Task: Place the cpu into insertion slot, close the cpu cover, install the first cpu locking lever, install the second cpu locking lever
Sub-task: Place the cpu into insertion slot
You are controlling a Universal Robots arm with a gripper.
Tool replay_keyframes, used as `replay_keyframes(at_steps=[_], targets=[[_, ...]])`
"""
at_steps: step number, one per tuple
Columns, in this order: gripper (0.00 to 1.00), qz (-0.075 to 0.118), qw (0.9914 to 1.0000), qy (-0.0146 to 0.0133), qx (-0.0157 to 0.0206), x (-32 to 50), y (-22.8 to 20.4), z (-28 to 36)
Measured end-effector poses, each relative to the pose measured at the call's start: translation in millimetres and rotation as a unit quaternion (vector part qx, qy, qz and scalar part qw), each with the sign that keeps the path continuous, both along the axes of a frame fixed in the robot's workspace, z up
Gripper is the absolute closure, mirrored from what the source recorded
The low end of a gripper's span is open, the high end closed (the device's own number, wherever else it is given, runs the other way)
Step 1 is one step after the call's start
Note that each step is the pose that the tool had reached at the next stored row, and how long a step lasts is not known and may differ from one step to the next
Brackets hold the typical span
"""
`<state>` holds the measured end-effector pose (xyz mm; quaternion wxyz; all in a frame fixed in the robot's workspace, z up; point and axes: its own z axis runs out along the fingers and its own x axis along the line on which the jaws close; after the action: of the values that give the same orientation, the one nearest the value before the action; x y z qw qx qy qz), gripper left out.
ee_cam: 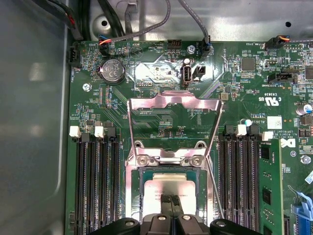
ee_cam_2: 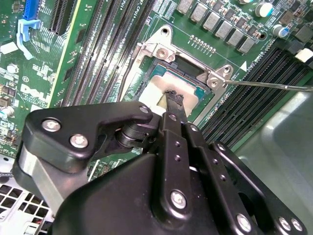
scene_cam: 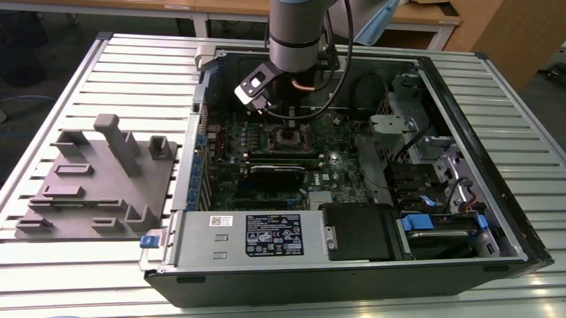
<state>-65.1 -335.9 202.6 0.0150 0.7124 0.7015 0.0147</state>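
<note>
Chip (ee_cam: 168, 188) lying flat in the socket (ee_cam: 133, 183), hand (ee_cam: 171, 199) directly over it.
The hand's two fingers (ee_cam: 167, 204) are pressed together, their tips on or just above the chip's metal top (contact is hard to judge). The cover (ee_cam: 146, 100) is swung open from its hinge at the socket's edge, clear of the chip. A thin lever (ee_cam: 215, 191) runs just beside the socket. Memory slots (ee_cam: 95, 181) flank the socket on the green board (ee_cam: 244, 98), inside the open computer case (scene_cam: 521, 225) on the tabletop (scene_cam: 89, 66).
</note>
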Motion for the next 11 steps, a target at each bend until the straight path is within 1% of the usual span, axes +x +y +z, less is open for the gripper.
replay_keyframes(at_steps=[11], targets=[[0.9,0.0,1.0,0.0,0.0,0.0,0.0,-1.3]])
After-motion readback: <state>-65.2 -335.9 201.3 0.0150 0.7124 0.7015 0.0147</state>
